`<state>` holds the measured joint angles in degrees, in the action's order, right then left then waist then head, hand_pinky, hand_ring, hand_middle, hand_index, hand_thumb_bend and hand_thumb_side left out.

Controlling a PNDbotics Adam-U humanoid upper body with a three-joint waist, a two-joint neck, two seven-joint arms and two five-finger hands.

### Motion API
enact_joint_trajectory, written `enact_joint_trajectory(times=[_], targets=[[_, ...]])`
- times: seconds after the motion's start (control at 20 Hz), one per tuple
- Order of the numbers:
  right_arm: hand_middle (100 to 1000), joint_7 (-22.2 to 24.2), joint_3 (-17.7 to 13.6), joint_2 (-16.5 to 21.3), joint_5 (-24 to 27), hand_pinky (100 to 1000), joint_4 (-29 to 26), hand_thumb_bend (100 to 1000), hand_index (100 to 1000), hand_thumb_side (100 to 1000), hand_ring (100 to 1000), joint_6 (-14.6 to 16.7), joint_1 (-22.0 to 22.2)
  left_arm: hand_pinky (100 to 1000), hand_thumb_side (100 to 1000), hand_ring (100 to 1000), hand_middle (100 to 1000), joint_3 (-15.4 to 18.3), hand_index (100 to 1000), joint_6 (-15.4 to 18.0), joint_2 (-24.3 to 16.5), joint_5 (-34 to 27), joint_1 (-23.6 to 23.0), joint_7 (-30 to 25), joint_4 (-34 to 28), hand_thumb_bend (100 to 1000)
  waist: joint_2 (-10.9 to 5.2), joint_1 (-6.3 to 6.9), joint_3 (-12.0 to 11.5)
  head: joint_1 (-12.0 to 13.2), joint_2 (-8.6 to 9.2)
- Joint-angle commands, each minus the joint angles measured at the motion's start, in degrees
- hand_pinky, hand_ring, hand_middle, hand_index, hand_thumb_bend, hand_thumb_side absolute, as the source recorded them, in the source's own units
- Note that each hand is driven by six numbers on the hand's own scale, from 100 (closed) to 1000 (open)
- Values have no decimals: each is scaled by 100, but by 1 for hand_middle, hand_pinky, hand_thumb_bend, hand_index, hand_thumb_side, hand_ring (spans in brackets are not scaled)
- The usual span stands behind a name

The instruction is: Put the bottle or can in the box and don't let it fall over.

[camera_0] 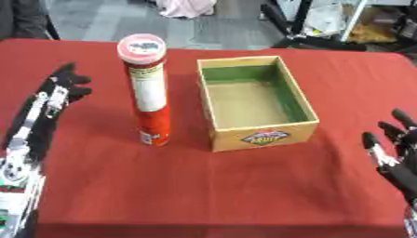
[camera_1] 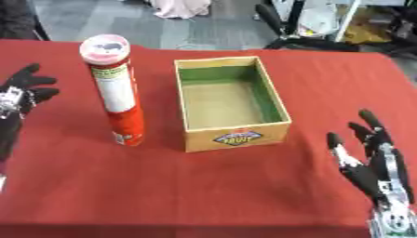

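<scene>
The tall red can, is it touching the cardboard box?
Apart. The left eye view shows red tablecloth between the can and the box.

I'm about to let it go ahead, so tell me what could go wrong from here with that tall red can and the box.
The can is tall and narrow and stands upright beside the box; a sideways nudge from the open left hand could tip it. The box is shallow next to the can, so its walls may give little support once the can is inside. The right hand sits open near the lower right, far from the can, so it may not help steady it.
</scene>
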<state>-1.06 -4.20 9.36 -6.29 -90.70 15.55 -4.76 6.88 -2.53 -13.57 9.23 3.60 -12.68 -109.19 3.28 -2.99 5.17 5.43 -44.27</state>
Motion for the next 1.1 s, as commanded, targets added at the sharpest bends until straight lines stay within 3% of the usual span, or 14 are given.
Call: enact_joint_trajectory(times=[0.05, 0.2, 0.25, 0.4, 0.7, 1.1], targets=[[1000, -10, -29, 142, 10, 966, -76, 392, 933, 394, 890, -2, -54, 912, 803, 780, 767, -15, 985, 389, -106, 360, 42, -520, -107, 547, -61, 12, -10, -18, 15], [1000, -10, -29, 142, 13, 966, -73, 390, 933, 395, 889, -5, -57, 903, 799, 758, 746, -14, 988, 695, -160, 665, 99, -725, 67, 697, -58, 8, -2, -50, 15], [1000, -14, -31, 143, 15, 966, -73, 390, 933, 395, 889, -6, -56, 903, 802, 757, 745, -31, 987, 745, -182, 728, 136, -706, 161, 707, -58, 8, 2, -55, 15], [1000, -5, -16, 142, 16, 966, -69, 385, 934, 397, 888, -7, -53, 883, 870, 721, 705, -86, 960, 682, -273, 875, 281, -349, 501, 872, -60, 6, 11, -53, 15], [1000, 22, 9, 142, 26, 967, -53, 373, 934, 403, 887, -7, -50, 864, 887, 698, 683, -405, 951, 310, -441, 1123, 757, 851, 1106, 933, -48, -4, 58, -33, 15], [1000, 46, 33, 129, 36, 967, -51, 369, 934, 405, 886, -11, -65, 865, 889, 705, 693, -963, 953, 574, -606, 1305, 1421, 844, 1831, 843, -68, -8, 125, -11, 15]])
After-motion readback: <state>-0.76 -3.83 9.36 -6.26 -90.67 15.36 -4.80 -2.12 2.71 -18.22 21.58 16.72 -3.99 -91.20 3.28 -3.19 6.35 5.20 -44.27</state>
